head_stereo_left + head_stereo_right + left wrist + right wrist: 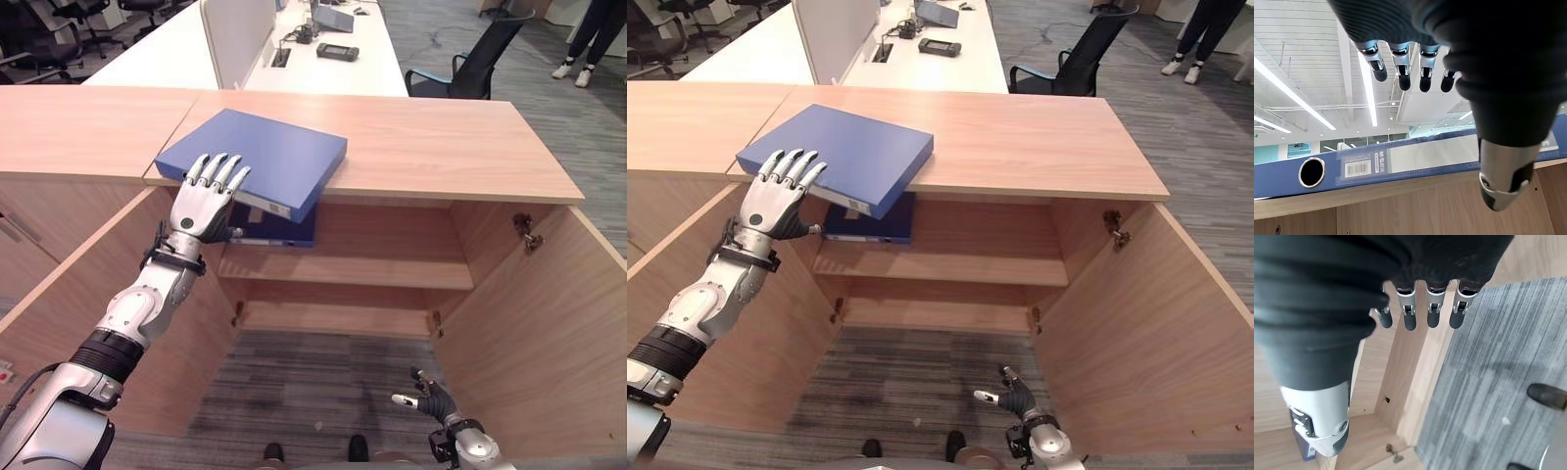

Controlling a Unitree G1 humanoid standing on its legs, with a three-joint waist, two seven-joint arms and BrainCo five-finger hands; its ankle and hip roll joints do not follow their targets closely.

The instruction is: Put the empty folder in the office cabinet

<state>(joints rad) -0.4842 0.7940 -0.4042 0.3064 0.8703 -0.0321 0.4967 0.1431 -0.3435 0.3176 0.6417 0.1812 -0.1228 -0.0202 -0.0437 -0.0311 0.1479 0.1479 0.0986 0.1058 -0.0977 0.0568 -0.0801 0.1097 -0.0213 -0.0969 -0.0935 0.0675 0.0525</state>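
Observation:
A blue folder (265, 152) lies flat on the top of the wooden cabinet (441, 147), its front corner hanging out over the edge. My left hand (201, 206) is raised just in front of that corner, open, fingers (1400, 73) straight and spread, palm toward the labelled spine (1415, 159). I cannot tell if it touches the folder. A darker blue folder (284, 230) lies on the upper shelf (372, 269) right below. My right hand (436, 399) hangs well above the carpet, with relaxed fingers (1432, 316) and nothing in it.
Both cabinet doors stand open, the left door (88, 284) beside my left arm and the right door (549, 313) opposite. Behind the cabinet are a white desk (323, 69), a black office chair (480, 59) and a person's legs (588, 39).

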